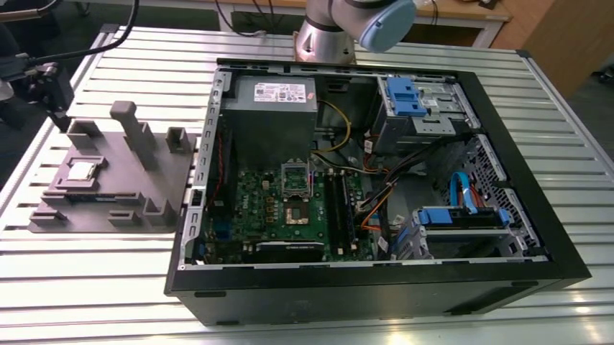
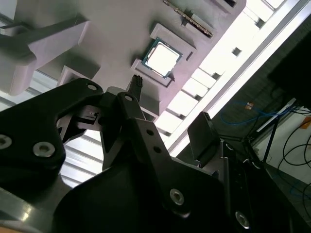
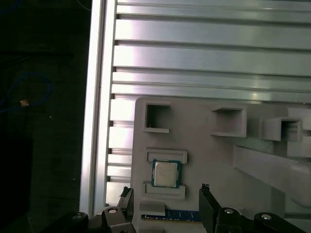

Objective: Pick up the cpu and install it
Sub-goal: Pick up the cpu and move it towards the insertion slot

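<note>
The cpu (image 1: 82, 171) is a small silvery square chip lying flat in a recess of the grey fixture tray (image 1: 144, 162) on the exterior view's left. Both wrist views show the cpu (image 2: 162, 57) (image 3: 166, 173) seated between two raised lips of the tray. My gripper (image 2: 170, 102) (image 3: 166, 191) is open, with its two black fingers apart and nothing between them. It hangs above the tray close to the cpu and does not touch it. In the exterior view the gripper (image 1: 53, 93) is a dark shape above the tray's far corner.
An open black computer case (image 1: 384, 280) lies on the slatted metal table (image 1: 115, 302), with the motherboard and its dark socket (image 1: 295, 208) inside. A grey power supply (image 1: 273, 97) and blue drive brackets (image 1: 403, 97) sit in the case. The table's edge (image 3: 97, 97) runs close to the tray.
</note>
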{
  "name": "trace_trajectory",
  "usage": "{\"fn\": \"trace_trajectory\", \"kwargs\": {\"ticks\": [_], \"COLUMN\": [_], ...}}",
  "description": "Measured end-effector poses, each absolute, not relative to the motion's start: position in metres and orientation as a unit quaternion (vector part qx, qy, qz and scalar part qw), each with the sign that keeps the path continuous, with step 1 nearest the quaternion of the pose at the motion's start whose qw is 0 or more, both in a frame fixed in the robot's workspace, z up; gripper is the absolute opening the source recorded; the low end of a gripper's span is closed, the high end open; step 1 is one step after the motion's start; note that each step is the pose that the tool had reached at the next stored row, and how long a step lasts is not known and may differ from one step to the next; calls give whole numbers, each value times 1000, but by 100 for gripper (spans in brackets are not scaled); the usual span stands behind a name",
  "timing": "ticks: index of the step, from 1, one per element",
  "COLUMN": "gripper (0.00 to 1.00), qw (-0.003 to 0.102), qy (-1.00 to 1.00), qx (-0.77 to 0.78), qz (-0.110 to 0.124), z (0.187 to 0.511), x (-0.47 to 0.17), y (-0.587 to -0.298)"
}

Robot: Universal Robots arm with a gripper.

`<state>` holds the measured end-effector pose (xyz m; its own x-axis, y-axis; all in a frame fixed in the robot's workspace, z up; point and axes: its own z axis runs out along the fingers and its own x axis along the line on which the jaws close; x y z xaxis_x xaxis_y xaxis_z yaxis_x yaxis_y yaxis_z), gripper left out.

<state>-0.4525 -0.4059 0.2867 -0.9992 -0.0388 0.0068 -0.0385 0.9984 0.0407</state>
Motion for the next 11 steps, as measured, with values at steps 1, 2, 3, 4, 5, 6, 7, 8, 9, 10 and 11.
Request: {"fn": "trace_trajectory", "kwargs": {"ticks": [1, 2, 3, 4, 5, 6, 7, 8, 9, 10, 11], "gripper": [65, 65, 65, 65, 65, 65, 65, 65, 65, 65, 65], "qw": [4, 4, 4, 4, 4, 4, 4, 4, 4, 4, 4], "qy": [-1000, -999, -999, -999, -999, -999, -999, -999, -999, -999, -999], "qx": [22, 25, 26, 26, 26, 27, 27, 27, 27, 27, 27], "qz": [-20, -20, -20, -20, -20, -20, -20, -20, -20, -20, -20], "z": [285, 283, 281, 279, 278, 276, 274, 272, 270, 268, 267], "x": [-452, -453, -453, -452, -452, -452, -452, -453, -453, -453, -453], "y": [-406, -407, -407, -407, -408, -408, -408, -409, -409, -409, -409]}}
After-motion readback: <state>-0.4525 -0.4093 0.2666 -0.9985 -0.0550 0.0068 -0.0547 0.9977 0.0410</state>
